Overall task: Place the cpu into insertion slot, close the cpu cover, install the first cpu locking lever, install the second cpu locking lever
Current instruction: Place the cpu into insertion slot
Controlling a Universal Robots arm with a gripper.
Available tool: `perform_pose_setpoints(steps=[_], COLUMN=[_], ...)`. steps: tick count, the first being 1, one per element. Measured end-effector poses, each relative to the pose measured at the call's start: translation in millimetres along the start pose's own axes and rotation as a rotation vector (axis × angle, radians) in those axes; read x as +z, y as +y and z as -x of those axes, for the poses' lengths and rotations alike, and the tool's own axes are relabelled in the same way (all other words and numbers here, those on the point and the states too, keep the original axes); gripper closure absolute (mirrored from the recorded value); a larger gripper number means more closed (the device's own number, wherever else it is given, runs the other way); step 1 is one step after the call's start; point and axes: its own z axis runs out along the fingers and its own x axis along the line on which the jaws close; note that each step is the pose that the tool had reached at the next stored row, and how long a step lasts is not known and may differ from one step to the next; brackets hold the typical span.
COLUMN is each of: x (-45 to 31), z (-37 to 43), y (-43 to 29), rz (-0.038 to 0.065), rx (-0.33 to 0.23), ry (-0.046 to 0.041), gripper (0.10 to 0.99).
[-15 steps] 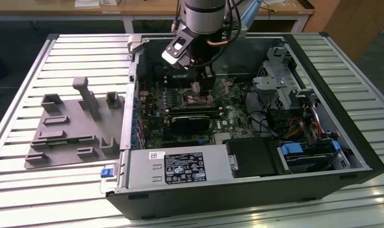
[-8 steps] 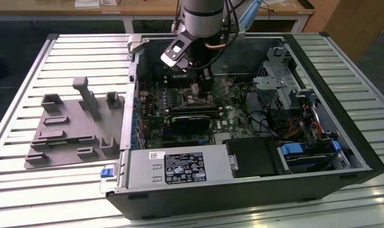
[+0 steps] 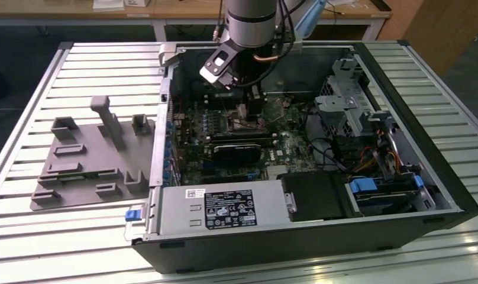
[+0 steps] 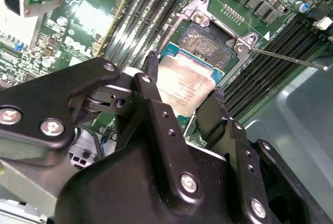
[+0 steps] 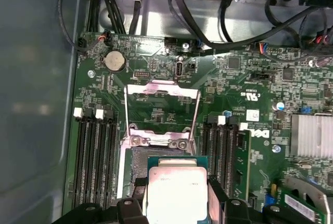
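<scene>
My gripper [image 4: 185, 76] is shut on the cpu [image 4: 182, 88], a flat square chip with a dull silver top and a green edge. The black fingers [image 4: 151, 75] press on two opposite sides of it. The chip hangs just above the insertion slot [image 4: 206, 39], partly covering its dark centre. In the first wrist view the cpu [image 5: 177, 193] sits between the fingers, the insertion slot [image 5: 136, 164] shows beside it, and the cpu cover [image 5: 162, 87] stands swung open beyond the slot. A thin locking lever [image 4: 291, 60] sticks out, unlatched. In the exterior view the gripper [image 3: 241, 109] reaches down into the open computer case [image 3: 302, 236].
Memory slots [image 5: 93, 156] flank the socket on both sides. Black cables [image 5: 182, 21] run along the board's edge. A black card [image 3: 239, 148], the power supply [image 3: 223, 207] and a drive cage [image 3: 349, 100] fill the case. A grey fixture plate [image 3: 89, 154] lies on the exterior view's left.
</scene>
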Motion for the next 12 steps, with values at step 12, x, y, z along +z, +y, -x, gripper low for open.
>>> perform_pose_setpoints(steps=[12], x=[10.7], z=[-8.0], y=[-1.7], rz=[0.0], rx=[0.012], ry=[-0.0007], gripper=[0.545])
